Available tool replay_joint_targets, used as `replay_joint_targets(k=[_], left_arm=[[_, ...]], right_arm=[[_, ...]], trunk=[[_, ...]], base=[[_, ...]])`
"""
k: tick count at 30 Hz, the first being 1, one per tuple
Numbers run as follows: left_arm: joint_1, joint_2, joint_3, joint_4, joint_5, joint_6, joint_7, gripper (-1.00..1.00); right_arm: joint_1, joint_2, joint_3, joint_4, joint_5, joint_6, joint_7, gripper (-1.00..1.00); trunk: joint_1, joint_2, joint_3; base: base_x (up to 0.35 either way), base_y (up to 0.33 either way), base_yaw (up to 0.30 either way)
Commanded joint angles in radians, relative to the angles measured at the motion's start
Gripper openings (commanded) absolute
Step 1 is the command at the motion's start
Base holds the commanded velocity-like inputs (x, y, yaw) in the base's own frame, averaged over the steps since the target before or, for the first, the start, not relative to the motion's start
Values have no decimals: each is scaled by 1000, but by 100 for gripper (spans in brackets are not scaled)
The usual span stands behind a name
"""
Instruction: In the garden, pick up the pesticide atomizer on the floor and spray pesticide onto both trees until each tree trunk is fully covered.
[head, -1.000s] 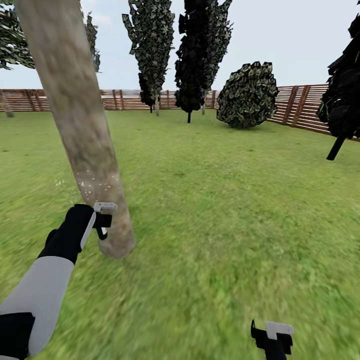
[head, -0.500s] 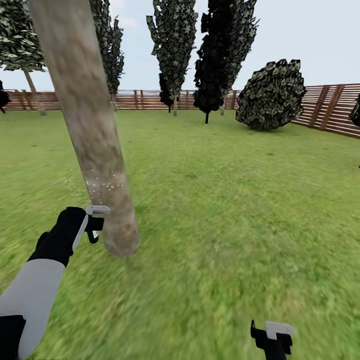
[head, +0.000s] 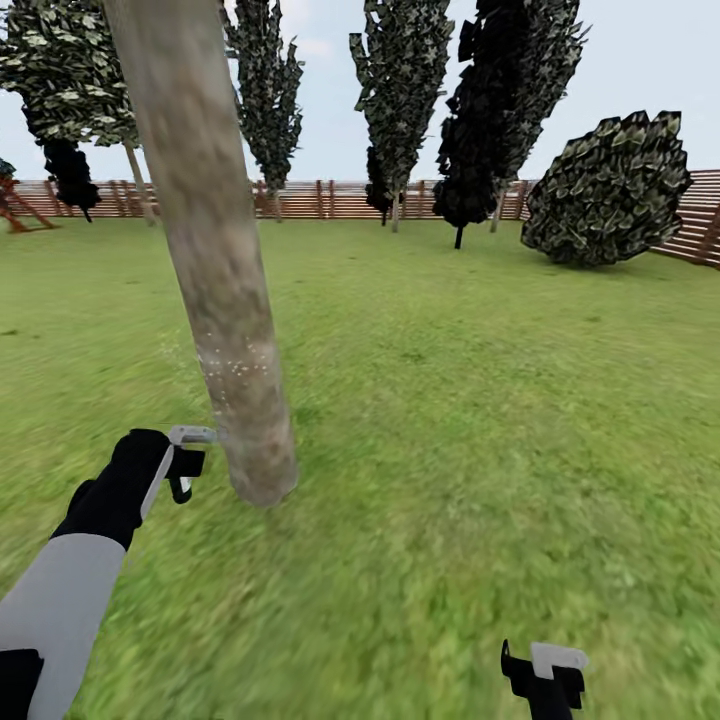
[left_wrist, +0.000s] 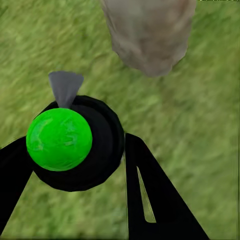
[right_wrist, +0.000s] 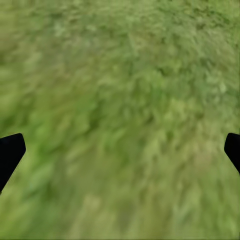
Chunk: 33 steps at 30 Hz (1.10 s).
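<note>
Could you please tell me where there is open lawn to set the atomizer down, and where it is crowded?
Open grass runs from the tree trunk across to the right tool and back toward the round bush. The right wrist view shows bare lawn below its open fingers. It is crowded at the trunk's base, where the left tool holds the atomizer close beside it.

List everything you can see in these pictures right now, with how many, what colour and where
tree trunk: one, mottled grey-brown, leaning, near left, white specks low down
pesticide atomizer: one, black with green top, between the left gripper's fingers
lawn: green, all around
fence: reddish-brown slats, far edge
tall trees: several, dark green to black, before the fence
round bush: one, dark green, far right
left gripper: black and white, beside the trunk's base
right gripper: black and white, low right, fingers wide apart over grass
</note>
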Motion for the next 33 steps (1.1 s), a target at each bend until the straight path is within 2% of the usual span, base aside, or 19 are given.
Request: replay_joint_targets(k=[1, 2, 3, 4, 7, 15, 18, 25, 28, 33], left_arm=[[-1, -4, -1, -1, -12, 3, -8, -100], [-1, -15, -3, -1, -10, 3, -7, -100], [-1, -47, -4, -1, -12, 2, -7, -100], [-1, -62, -5, -1, -13, 1, -7, -100], [-1, -76, -4, -1, -13, 1, -7, -100], [15, -77, -2, 22, -12, -6, -9, -100], [23, -80, -3, 41, -10, -60, -7, -100], [25, -83, -5, 53, -2, -73, -7, -100], [25, -97, -5, 97, -7, -74, -8, -100], [27, -88, -2, 168, -11, -76, -11, -100]], right_arm=[[0, 0, 6, 0, -1, -1, -5, 100], [0, 0, 6, 0, -1, -1, -5, 100], [0, 0, 6, 0, -1, -1, -5, 100], [0, 0, 6, 0, -1, -1, -5, 100], [0, 0, 6, 0, -1, -2, -5, 100], [0, 0, 6, 0, -1, -2, -5, 100], [0, -1, 6, 0, -1, -2, -5, 100], [0, -2, 6, 0, -1, -1, -7, 100], [0, -2, 6, 0, -1, -2, -7, 100], [0, -1, 6, 0, -1, -2, -7, 100]], trunk=[[0, 0, -1], [0, 0, -1], [0, 0, -1], [0, 0, -1], [0, 0, -1], [0, 0, -1], [0, 0, -1], [0, 0, -1], [0, 0, -1], [0, 0, -1]], base=[[145, -245, 277], [179, -230, 277], [218, -207, 277], [229, -198, 277], [247, -183, 277], [269, -161, 264], [204, -209, 72], [130, -250, 3], [34, -269, 0], [3, -266, 0]])
